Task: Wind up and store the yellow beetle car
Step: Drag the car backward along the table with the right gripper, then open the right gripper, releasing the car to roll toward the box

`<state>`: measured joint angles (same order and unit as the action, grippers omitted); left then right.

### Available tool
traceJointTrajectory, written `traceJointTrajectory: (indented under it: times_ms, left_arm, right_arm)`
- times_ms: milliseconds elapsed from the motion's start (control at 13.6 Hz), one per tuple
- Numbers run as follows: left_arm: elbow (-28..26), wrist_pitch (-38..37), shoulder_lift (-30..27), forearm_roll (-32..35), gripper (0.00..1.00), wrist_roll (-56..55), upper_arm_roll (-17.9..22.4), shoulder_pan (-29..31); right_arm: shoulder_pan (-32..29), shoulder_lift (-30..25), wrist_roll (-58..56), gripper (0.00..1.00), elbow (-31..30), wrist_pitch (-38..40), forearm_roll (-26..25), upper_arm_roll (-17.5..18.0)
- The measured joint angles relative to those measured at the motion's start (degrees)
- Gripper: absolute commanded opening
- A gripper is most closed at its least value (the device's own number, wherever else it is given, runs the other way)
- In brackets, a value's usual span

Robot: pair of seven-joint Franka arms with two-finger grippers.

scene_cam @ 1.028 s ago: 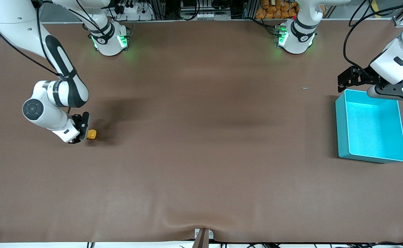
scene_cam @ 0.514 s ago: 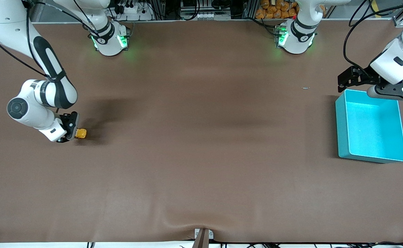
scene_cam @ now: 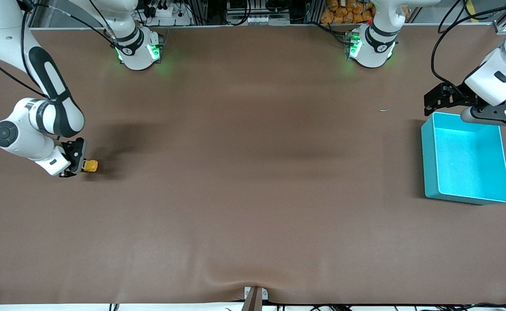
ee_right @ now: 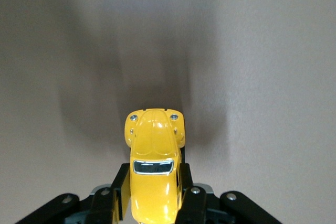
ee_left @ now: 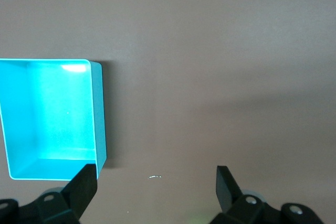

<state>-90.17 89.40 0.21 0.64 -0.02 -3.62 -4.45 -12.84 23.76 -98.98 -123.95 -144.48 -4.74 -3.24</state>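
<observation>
Nearest the front camera of all that matters here, the right gripper (scene_cam: 76, 162) is low at the right arm's end of the table (scene_cam: 253, 207), its fingers (ee_right: 119, 191) pinching the yellow beetle car (scene_cam: 90, 166) by its flanks. Since a second ago gripper and car have slid together along the table toward that end, away from the middle, with the car in the same grasp throughout. The car's wheels cannot be seen, so whether it touches the table cannot be told. Its long axis runs along the table's length; in the right wrist view its hood and two small headlights point away from the gripper, toward the left arm's end, with the dark windscreen just ahead of the finger pads. The surface is a plain brown mat, with a soft shadow spreading from the car. Farther off, at the left arm's end, the teal bin (scene_cam: 466, 162) stands open and unmoved, and the left gripper (ee_left: 155, 182) waits above the bin's farther rim, its fingers (ee_left: 84, 184) spread wide on nothing. Farthest, cables and equipment line the table's edge by both bases.
</observation>
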Motion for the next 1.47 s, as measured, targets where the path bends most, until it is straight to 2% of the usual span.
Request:
traceJointTrajectory:
  times_ms: [514, 1174, 1248, 1394, 1468]
  left_arm:
    - [0.0, 0.0, 0.0, 0.0, 1.00, 0.0, 0.0, 0.0]
    - [0.0, 0.0, 0.4, 0.0, 1.00, 0.0, 0.1, 0.1]
    - [0.0, 0.0, 0.4, 0.0, 1.00, 0.0, 0.1, 0.1]
    - [0.0, 0.0, 0.4, 0.0, 1.00, 0.0, 0.1, 0.1]
    - [0.0, 0.0, 0.4, 0.0, 1.00, 0.0, 0.1, 0.1]
  right_arm:
    - [-3.0, 0.9, -5.4, 0.35, 1.5, 0.3, 0.0, 0.0]
    - [-5.7, 1.7, -6.2, 0.36, 2.8, 0.3, 0.0, 0.0]
    - [-6.0, 1.8, -6.2, 0.39, 2.9, 0.3, 0.0, 0.0]
    - [-6.1, 1.9, -6.2, 0.67, 3.0, 0.3, 0.0, 0.0]
    - [-6.2, 2.1, -6.2, 0.85, 3.1, 0.4, 0.0, 0.0]
